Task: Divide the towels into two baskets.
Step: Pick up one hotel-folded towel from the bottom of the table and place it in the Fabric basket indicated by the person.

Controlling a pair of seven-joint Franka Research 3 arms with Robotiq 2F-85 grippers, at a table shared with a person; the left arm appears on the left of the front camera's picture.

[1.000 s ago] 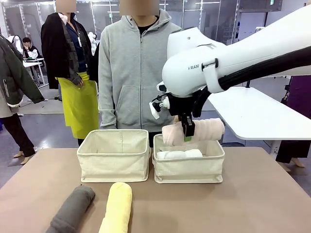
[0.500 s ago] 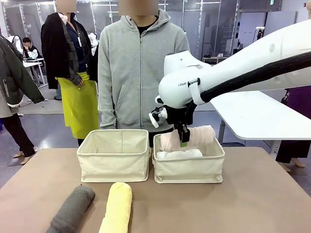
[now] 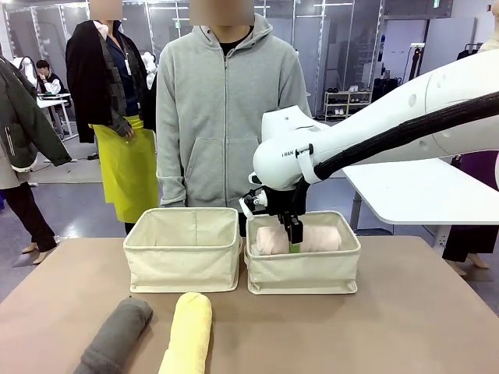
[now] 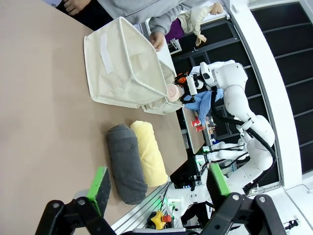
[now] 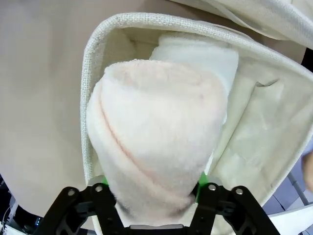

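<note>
Two of the four rolled terry towels lie on the brown table (image 3: 405, 327) at the lower left of the front view. The dark grey towel roll (image 3: 115, 337) is farthest left, and the pale yellow towel roll (image 3: 188, 331) lies just beside it on its right. Neither one is in a basket.

The left wrist view shows the left gripper (image 4: 157, 176) hovering above the table near these two rolls. Its green-padded fingers are spread wide with nothing between them.

Behind the rolls, at the middle of the front view, stands the left cream canvas basket (image 3: 183, 261), which looks empty. A person in a grey hooded top (image 3: 226, 117) stands at the far side of the table.

Touching it on the right is the matching right cream canvas basket (image 3: 304, 274), which holds the pale pink towel roll (image 3: 321, 238). The right wrist view shows the pink roll lying on the white towel roll (image 5: 200, 54).

The right gripper (image 3: 294, 245) reaches down into this basket, with one finger on either side of the pink roll. Whether it is pinching the roll or has let go cannot be told.

The task looks about half done, since one basket has its two rolls. The grey and yellow rolls likely belong in the empty left basket.
</note>
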